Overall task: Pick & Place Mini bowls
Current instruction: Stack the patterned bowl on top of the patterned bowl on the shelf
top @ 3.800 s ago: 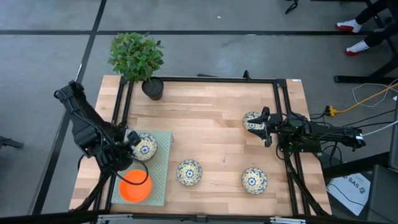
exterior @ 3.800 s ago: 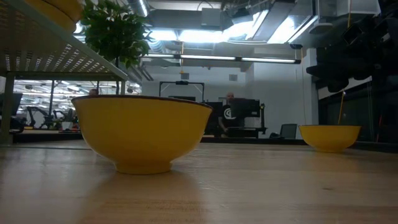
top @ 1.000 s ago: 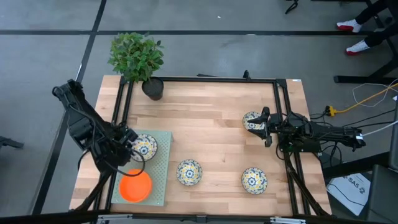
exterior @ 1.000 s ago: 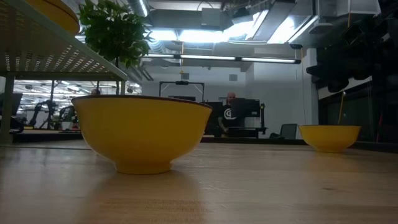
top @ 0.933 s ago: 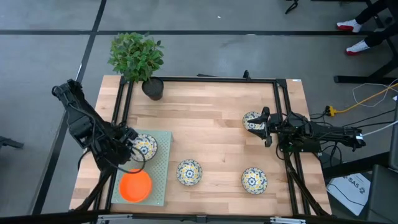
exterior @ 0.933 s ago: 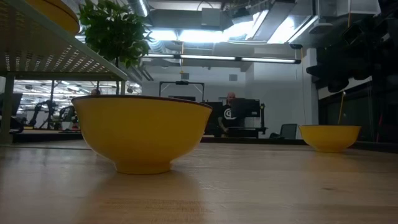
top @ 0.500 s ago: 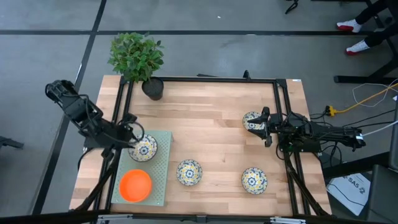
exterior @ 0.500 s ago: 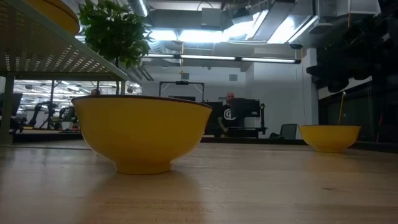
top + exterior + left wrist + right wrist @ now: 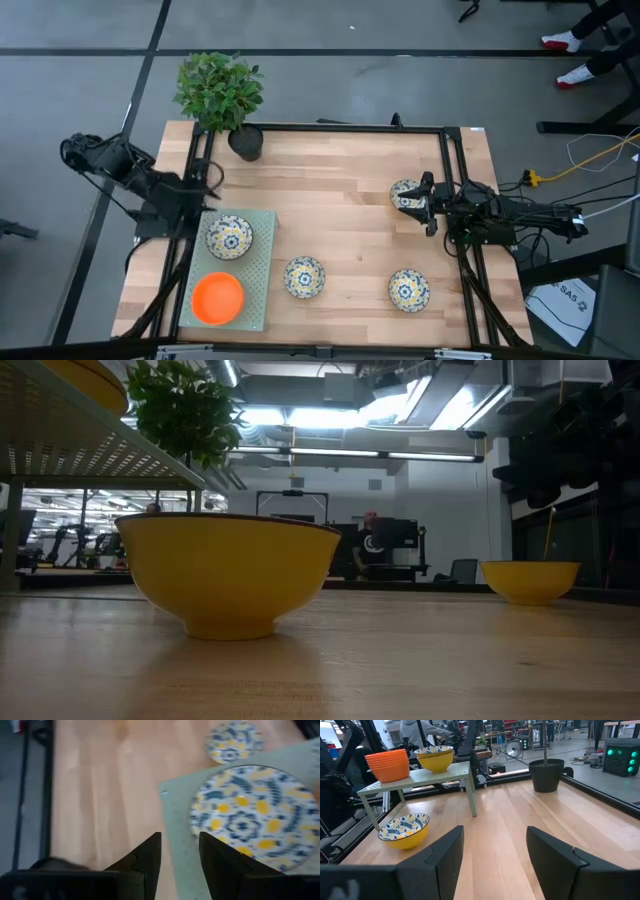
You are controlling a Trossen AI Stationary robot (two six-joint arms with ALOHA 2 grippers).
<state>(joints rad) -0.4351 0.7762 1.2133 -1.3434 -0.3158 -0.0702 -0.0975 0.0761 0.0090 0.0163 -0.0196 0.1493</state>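
A stack of two patterned mini bowls [image 9: 229, 237] and a stack of orange mini bowls [image 9: 218, 298] sit on top of a pale green rack [image 9: 263, 262] at the near left. Three more patterned mini bowls [image 9: 304, 277] [image 9: 408, 289] [image 9: 405, 194] stand on the wooden table. My left gripper [image 9: 212, 180] hovers open beyond the rack's far edge, with nothing between its fingers [image 9: 145, 862]; the rack's patterned bowls lie just ahead of it. My right gripper [image 9: 428, 205] rests open and level at the right edge, beside the far right bowl.
A black pot [image 9: 245, 141] holding a green plant [image 9: 218, 90] stands at the far left corner. A black frame [image 9: 330, 128] runs along the table's edges. The right wrist view shows the rack [image 9: 415, 780] on legs, with a bowl [image 9: 404, 830] in front of it.
My left gripper has drawn back from the patterned bowls on the rack toward the table's far edge, turning as it went, and its arm has swung out to the left. The bowls have stayed on the rack.
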